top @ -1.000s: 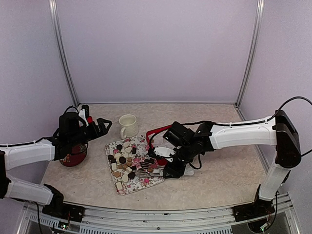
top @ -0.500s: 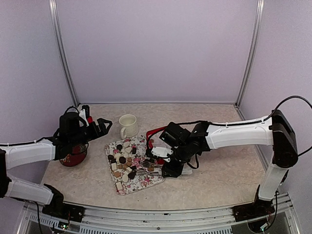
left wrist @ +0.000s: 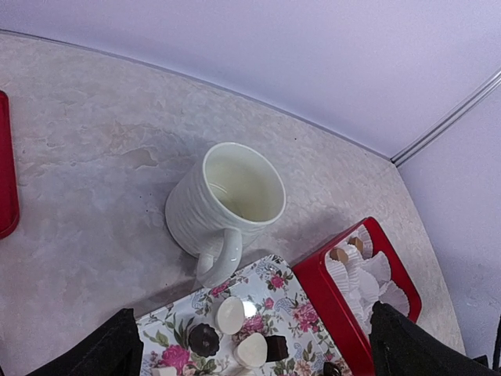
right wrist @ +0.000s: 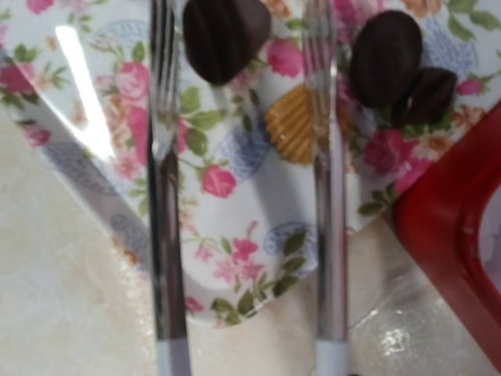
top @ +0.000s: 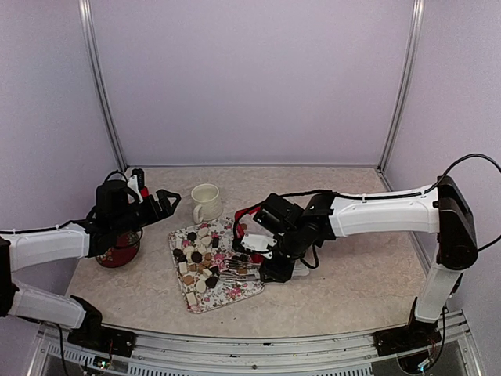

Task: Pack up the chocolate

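Chocolate (right wrist: pixel 226 35), domed and ridged, on glossy floral tray (right wrist: pixel 252 205)

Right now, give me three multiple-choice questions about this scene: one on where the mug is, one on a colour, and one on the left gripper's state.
1. Where does the cream mug stand?
A. on the table beside the floral tray
B. on the tray
C. in a gripper

2. What colour is the box holding the white paper liners?
A. blue
B. red
C. green

3. The left gripper is:
A. shut on the mug
B. shut on a chocolate
C. open and empty

Answers:
1 A, the mug's base sits on the tabletop, off the tray's edge.
2 B, its walls are red.
3 C, its fingers are spread wide and grip nothing.
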`<action>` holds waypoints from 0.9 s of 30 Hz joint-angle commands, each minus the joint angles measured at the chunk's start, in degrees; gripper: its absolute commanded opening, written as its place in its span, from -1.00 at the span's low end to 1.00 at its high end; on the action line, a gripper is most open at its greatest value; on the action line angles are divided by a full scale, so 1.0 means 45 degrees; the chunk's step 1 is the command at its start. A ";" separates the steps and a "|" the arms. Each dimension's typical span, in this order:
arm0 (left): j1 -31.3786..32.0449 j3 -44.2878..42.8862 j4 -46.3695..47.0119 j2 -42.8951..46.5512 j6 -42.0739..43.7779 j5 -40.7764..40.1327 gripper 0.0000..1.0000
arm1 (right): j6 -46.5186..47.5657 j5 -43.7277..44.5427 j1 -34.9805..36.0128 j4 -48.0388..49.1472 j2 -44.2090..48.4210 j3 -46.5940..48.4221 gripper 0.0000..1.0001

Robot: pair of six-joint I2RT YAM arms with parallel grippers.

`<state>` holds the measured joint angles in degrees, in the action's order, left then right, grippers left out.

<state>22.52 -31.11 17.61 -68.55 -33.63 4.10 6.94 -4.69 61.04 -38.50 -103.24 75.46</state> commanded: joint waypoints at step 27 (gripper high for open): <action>-0.0132 0.0224 0.0323 0.0276 -0.0010 -0.0034 0.98 | -0.0116 -0.0117 0.0028 -0.0519 0.1178 0.1206 -0.48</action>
<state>22.41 -30.65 17.61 -68.23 -33.63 4.05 7.90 -3.88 62.33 -42.92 -103.53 79.26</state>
